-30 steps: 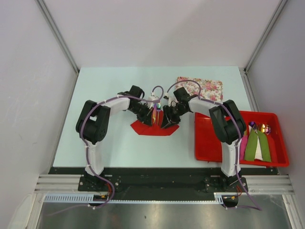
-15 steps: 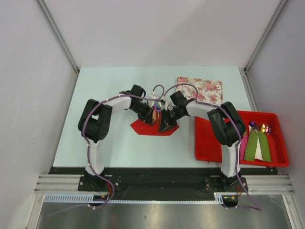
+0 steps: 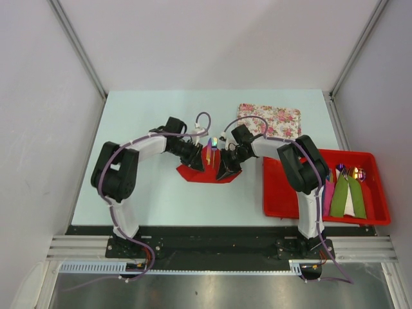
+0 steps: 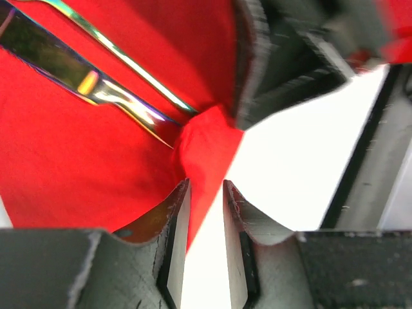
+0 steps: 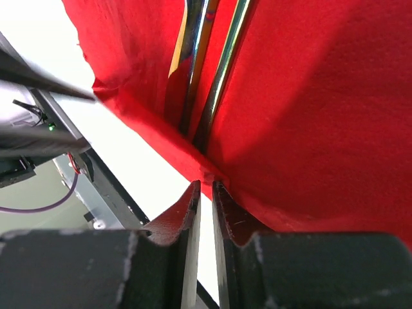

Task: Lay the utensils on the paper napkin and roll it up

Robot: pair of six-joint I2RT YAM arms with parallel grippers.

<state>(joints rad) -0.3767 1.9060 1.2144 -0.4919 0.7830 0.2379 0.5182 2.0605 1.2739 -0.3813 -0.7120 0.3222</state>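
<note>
The red paper napkin (image 3: 203,174) lies mid-table with the iridescent utensils (image 3: 211,152) on it, partly wrapped. My left gripper (image 3: 197,161) is at the napkin's left side. In the left wrist view its jaws (image 4: 206,187) stand narrowly open, with the napkin's edge lying below the gap, and the utensils (image 4: 96,84) lie beyond. My right gripper (image 3: 224,166) is at the napkin's right side. In the right wrist view it (image 5: 206,185) is pinched shut on the napkin's (image 5: 309,116) lifted edge, with the utensils (image 5: 206,77) lying in the fold just past the tips.
A floral mat (image 3: 270,119) lies behind the right arm. A red tray (image 3: 277,193) at the right holds green rolls (image 3: 347,196), a pink roll (image 3: 329,193) and loose cutlery (image 3: 351,172). The right gripper's dark body (image 4: 283,64) is close to the right of the left one.
The left arm's elbow has swung out to the left and its gripper has drawn slightly left. The right gripper has stayed at the napkin's edge.
</note>
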